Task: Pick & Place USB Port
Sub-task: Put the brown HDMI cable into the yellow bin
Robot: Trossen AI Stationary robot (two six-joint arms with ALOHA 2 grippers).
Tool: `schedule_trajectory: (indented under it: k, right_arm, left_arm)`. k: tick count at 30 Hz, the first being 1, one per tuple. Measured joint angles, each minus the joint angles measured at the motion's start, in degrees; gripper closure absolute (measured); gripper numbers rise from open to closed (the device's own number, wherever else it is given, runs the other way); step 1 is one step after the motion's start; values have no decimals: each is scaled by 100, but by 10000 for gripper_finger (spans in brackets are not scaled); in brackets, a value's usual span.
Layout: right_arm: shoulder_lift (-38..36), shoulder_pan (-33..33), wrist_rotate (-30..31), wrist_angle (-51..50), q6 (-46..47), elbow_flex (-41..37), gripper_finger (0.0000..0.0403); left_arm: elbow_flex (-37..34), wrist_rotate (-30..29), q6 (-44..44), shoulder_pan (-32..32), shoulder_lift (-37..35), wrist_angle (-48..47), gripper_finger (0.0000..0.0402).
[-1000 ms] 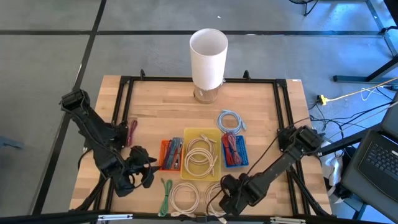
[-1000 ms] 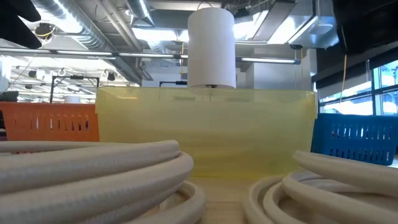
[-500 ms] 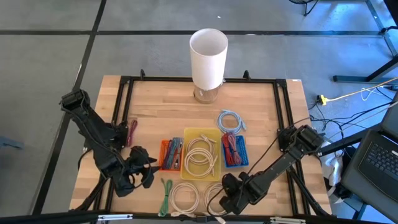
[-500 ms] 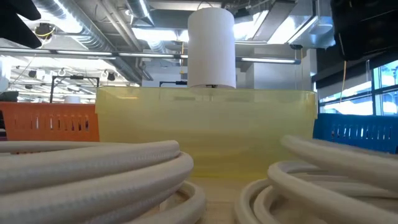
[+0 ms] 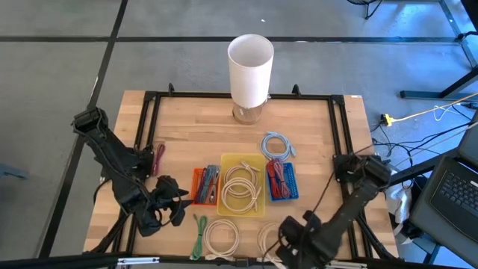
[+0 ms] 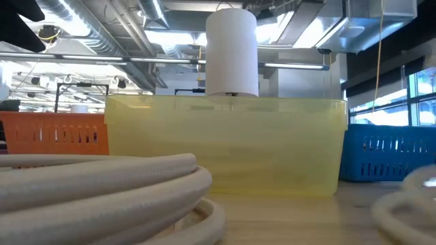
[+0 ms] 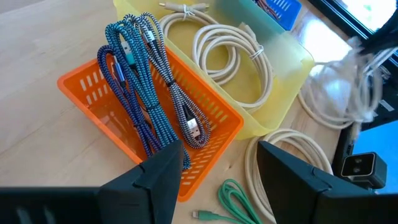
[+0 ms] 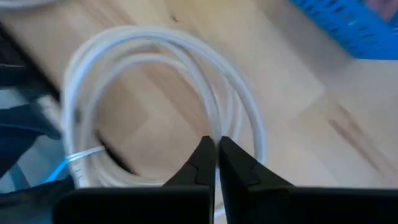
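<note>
A white coiled USB cable [image 8: 155, 81] hangs near the table's front edge, right of centre, with my right gripper [image 8: 216, 155] shut on it. The high view shows the coil [image 5: 267, 237] partly under that gripper [image 5: 290, 240]. It is a blurred loop [image 6: 409, 199] in the low view. My left gripper [image 7: 217, 177] hovers open over the near corner of the orange bin [image 7: 149, 118], with nothing between its fingers. In the high view it [image 5: 168, 207] stands at the front left. My right gripper pinches the coil's bundled strands [image 8: 213, 127] between its two fingertips, on one side of the loop. The fingers come from above, pointing steeply down and across the strands. The loop hangs tilted below them. I cannot tell whether its far side touches the table.
A second cream coil [image 5: 222, 237] and a green cable [image 5: 198, 235] lie at the front edge. A yellow bin [image 5: 224, 161] with coils stands between the orange bin [image 5: 197, 187] and a blue bin [image 5: 291, 183]. Beyond them are a light blue coil [image 5: 278, 144] and a white cylinder [image 5: 250, 71].
My right gripper has shut on the white coil, then risen and shifted toward the table's right edge. The coil has come up off the table with it and has swung out to the right in the low view.
</note>
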Motion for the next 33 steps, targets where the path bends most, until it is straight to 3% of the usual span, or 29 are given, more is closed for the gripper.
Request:
schedule_trajectory:
  k: [10,15,22,33]
  right_arm:
    - [-20,156,1334,-2247,85,1791,401]
    - [-34,-198,1868,-2190,-858,2044,401]
    - [-39,-1060,1861,-2151,-2253,2046,403]
    - [-39,-2452,961,-1242,-4538,2046,403]
  left_arm:
    - [0,0,1,0,0,0,204]
    - [0,-18,1,0,0,-2,204]
    - [0,-44,1,0,0,-2,204]
    - [0,-44,3,0,0,-2,203]
